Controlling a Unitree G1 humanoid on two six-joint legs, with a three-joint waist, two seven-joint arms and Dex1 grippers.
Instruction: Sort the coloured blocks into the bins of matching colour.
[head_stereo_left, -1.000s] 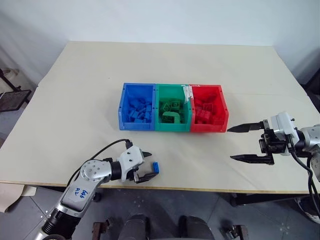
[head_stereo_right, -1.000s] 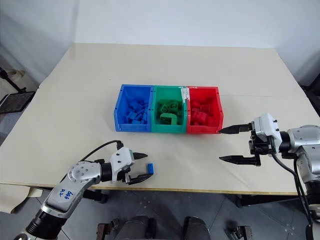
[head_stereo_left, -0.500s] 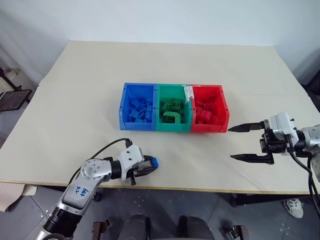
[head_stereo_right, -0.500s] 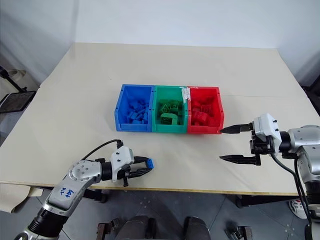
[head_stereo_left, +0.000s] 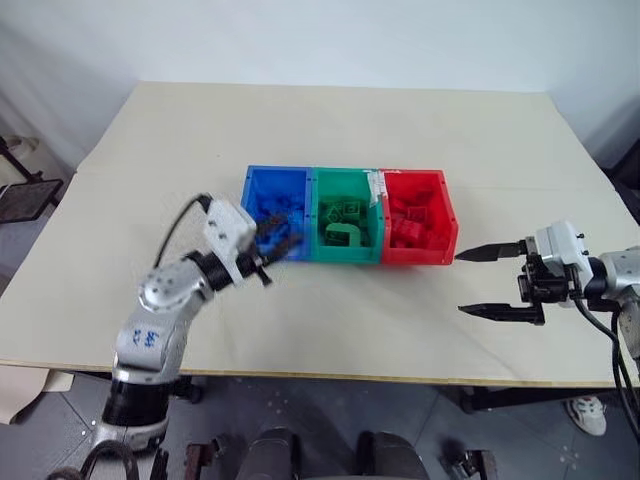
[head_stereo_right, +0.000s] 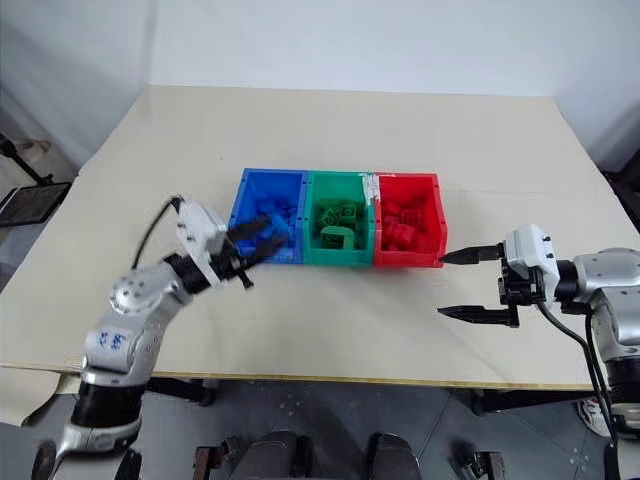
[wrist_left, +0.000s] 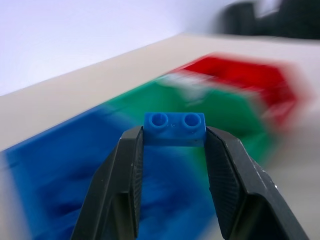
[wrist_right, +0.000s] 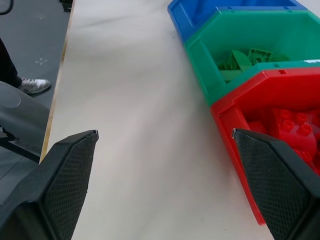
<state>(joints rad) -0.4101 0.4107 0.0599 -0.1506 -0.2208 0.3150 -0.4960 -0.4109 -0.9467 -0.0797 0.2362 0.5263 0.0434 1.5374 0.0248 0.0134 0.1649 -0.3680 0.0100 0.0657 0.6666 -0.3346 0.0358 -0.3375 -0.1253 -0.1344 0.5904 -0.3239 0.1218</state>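
The tiny blue brick (wrist_left: 174, 129) sits pinched along its long axis between the left gripper (wrist_left: 173, 145) jaws, raised off the worktop (head_stereo_left: 330, 300) at the near front corner of the blue bin (head_stereo_left: 250, 205). That bin lies just ahead, so a short carry should do. The right gripper (head_stereo_left: 492, 280) hangs wide and empty beside the red bin (head_stereo_left: 444, 215).
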